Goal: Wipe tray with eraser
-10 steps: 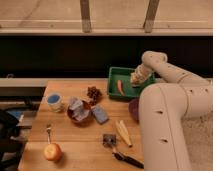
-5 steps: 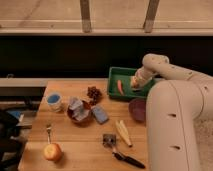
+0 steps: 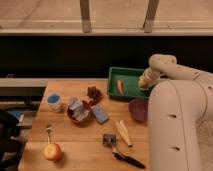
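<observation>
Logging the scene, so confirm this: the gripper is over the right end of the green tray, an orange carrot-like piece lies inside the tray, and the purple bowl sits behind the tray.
One detail is wrong. The camera view shows the purple bowl in front of the tray, nearer the camera, not behind it. The rest holds: the gripper is over the tray's right end, and the orange carrot-like piece lies inside it.

Green tray [image 3: 127, 75] at table's back; claw [image 3: 144, 81] above it.

No readable text, labels or numbers anywhere; gripper [image 3: 144, 81] at right end of green tray [image 3: 129, 93], right of centre
</observation>
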### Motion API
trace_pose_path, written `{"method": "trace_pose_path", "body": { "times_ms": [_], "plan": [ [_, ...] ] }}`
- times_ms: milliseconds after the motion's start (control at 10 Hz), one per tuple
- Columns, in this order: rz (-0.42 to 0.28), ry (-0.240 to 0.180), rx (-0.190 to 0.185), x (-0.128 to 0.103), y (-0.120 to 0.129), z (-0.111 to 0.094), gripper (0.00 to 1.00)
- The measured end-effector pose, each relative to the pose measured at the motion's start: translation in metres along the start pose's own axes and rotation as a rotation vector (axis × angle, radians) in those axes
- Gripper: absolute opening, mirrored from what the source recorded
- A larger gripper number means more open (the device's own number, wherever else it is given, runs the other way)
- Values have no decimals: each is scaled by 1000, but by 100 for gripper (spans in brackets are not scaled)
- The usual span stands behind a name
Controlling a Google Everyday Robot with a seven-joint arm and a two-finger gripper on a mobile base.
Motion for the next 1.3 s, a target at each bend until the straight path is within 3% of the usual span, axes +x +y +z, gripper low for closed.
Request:
{"method": "trace_pose_path", "body": {
  "times_ms": [200,400,600,800,1000,1300],
  "plan": [
    [11,-10,-3,-21,-4,9,0],
    [-22,-14,-18,-36,14,18,0],
    [-73,-7,-41,-32,39,20,0],
    [-121,6,-48,-8,57,14,0],
    [-133,15,-24,11,58,5,0],
    [-89,19,39,13,26,0,0]
  ]
}}
